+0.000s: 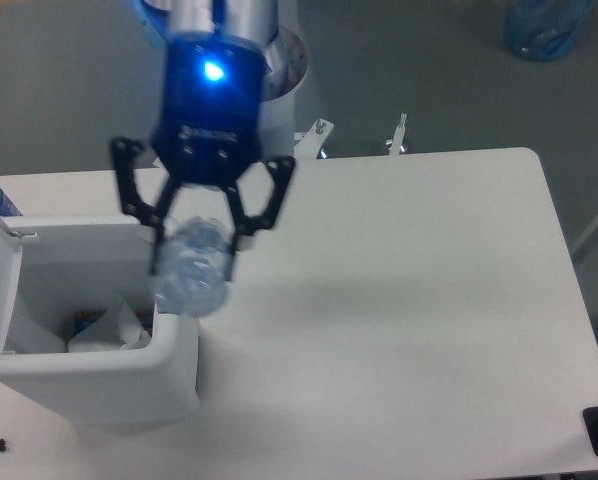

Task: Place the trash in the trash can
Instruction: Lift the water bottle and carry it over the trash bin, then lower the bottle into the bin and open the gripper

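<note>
Plastic bottle [192, 268]: clear bluish, crushed; clamped in the gripper [193, 250] jaws above the bin's right rim
Trash can [129, 370]: white, open; paper wad [107, 328] inside
Counter [409, 300]: white

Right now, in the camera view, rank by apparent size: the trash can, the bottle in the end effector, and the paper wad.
1. Trash can, though partly cut off at the left.
2. Crushed bottle, held in the end effector; it hangs nearer the camera, so looks inflated.
3. Paper wad, partly hidden inside the can.
</note>
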You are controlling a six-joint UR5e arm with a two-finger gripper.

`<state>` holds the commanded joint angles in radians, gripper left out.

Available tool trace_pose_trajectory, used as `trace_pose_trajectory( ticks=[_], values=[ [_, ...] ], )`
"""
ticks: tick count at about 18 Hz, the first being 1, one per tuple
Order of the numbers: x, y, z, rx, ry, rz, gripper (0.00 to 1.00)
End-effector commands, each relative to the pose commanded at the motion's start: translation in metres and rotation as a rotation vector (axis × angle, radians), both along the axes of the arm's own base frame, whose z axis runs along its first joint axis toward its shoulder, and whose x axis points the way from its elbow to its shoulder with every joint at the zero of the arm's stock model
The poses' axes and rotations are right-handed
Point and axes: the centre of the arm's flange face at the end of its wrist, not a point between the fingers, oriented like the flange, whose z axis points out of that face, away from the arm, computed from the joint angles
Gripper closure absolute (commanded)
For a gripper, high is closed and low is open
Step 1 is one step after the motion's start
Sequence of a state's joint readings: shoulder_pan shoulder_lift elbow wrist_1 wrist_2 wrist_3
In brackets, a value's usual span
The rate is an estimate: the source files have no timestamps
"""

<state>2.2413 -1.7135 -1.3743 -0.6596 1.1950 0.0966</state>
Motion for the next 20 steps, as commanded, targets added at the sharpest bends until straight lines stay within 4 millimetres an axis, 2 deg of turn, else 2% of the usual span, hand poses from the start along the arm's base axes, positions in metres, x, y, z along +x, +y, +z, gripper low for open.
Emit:
trace_pose_trajectory(
  ticks=[4,8,11,13,16,17,20],
  values=[
    [0.026,0.019,-0.016,-0.022,-0.015,-0.058,0.41],
    [0.033,0.031,-0.027,-0.036,-0.024,-0.078,0.41],
    [0.031,0.039,-0.039,-0.052,-0.036,-0.083,0.41],
    [0.037,0.047,-0.051,-0.07,-0.048,-0.098,0.39],
    [0.04,0.047,-0.069,-0.101,-0.045,-0.117,0.2],
    [0.041,0.047,-0.074,-0.111,-0.042,-0.121,0.0],
    [0.04,0.048,-0.076,-0.114,-0.053,-0.114,0.0]
  ],
)
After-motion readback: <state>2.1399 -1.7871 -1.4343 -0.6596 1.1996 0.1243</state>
